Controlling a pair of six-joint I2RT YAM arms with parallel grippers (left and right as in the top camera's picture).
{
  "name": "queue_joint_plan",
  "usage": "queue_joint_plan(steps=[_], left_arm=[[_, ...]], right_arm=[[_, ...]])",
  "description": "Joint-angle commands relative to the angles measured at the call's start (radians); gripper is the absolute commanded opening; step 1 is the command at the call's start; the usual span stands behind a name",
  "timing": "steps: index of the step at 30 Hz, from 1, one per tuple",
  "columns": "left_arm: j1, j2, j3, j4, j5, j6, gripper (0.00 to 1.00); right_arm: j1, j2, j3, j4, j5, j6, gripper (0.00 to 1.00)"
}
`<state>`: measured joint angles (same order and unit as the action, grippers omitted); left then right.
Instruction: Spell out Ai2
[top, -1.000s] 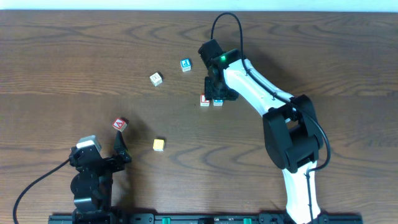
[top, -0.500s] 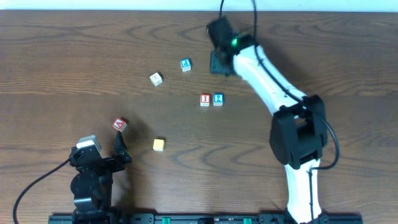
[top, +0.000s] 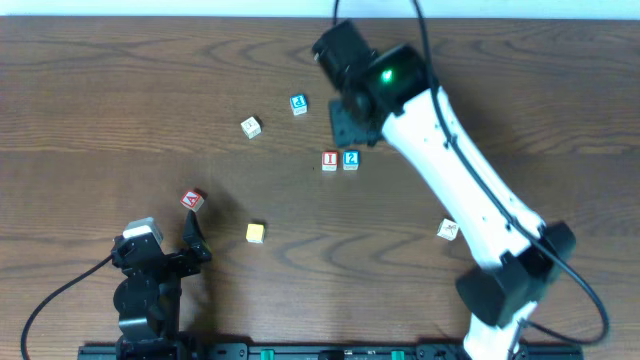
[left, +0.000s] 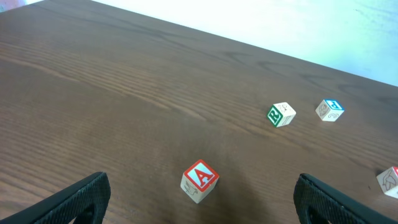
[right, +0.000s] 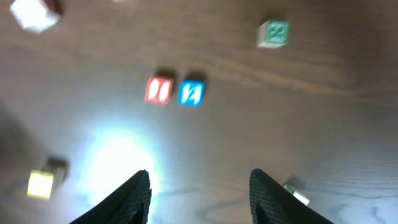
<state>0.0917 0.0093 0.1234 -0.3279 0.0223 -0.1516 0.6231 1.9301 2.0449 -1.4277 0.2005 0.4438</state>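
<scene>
The I (top: 329, 160) and 2 (top: 350, 159) are lying side by side in the middle of the surface. My right pincer (right: 199, 193) is hanging open and empty over them. The A (left: 199, 179) is waiting apart, toward the front-left corner, before my open left pincer (left: 202, 196). I judge it is not yet placed.
</scene>
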Motion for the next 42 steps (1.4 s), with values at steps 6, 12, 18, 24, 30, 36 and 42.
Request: queue_joint_plan(steps=[6,12,18,24,30,36,42], left_arm=[[0.005,-0.005,-0.022,-0.009,-0.004,0.018,0.95],[0.005,-0.005,-0.022,-0.008,-0.004,0.017,0.95],[0.005,-0.005,-0.022,-0.008,0.074,-0.037,0.95],[0.005,-0.005,-0.022,0.021,0.168,-0.089,0.95],[0.006,0.016,0.022,0.065,0.266,-0.087,0.96],[0.006,0.318,0.297,-0.126,0.017,0.054,0.95],[0.006,0.823,0.620,-0.356,0.089,-0.010,0.95]], right_arm=[[0.135,-0.470,-0.557,0.189,0.007,0.046,0.65],[0.154,-0.730,-0.787,0.283,-0.132,0.050,0.99],[0.154,-0.806,-0.796,0.201,-0.146,0.043,0.99],[0.154,-0.806,-0.796,0.160,-0.146,0.011,0.99],[0.154,-0.806,-0.796,0.192,-0.144,0.011,0.99],[0.154,-0.803,-0.796,0.282,-0.141,0.011,0.99],[0.154,-0.791,-0.796,0.324,-0.099,0.011,0.99]])
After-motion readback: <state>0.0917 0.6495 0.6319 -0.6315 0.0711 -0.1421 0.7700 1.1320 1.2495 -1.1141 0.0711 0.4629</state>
